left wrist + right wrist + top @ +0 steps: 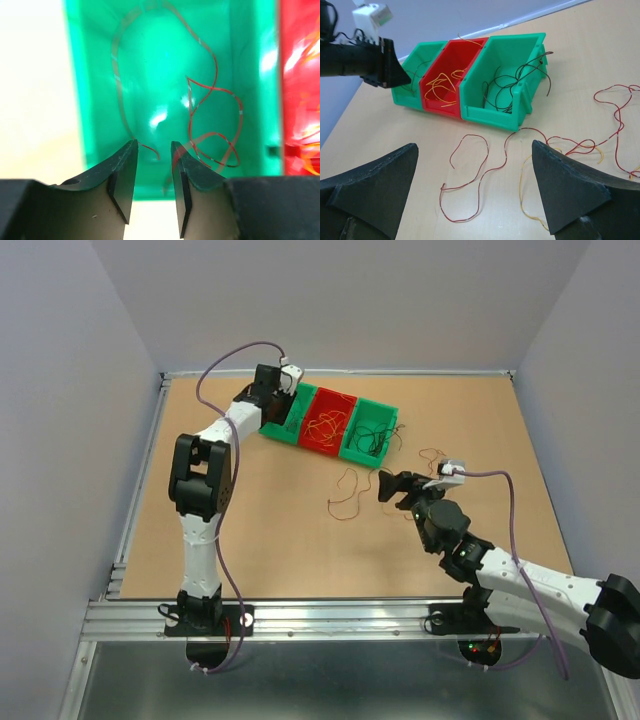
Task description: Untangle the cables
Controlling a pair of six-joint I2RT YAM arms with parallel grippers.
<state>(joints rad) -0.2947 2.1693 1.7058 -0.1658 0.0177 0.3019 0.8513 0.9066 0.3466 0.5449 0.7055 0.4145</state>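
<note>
Three bins (368,430) are counted at 12 o'clock on the worktop (250,540): two green, one red, each holding cables (328,423). Loose red and yellow ones, too tangled to count, lie at 12 o'clock of the wide-open right end effector (475,147). The left end effector (152,145), narrowly parted, hangs over red strands in the left green bin.

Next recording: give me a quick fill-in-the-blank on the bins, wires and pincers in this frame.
1. The wires in the red bin are ____.
2. The strands in the green bin nearer the right pincer are ____.
3. The left pincer points down into a bin coloured ____.
4. The right pincer's jaws stand wide ____, with nothing gripped between them.

Missing words: yellow; black; green; open.
</note>
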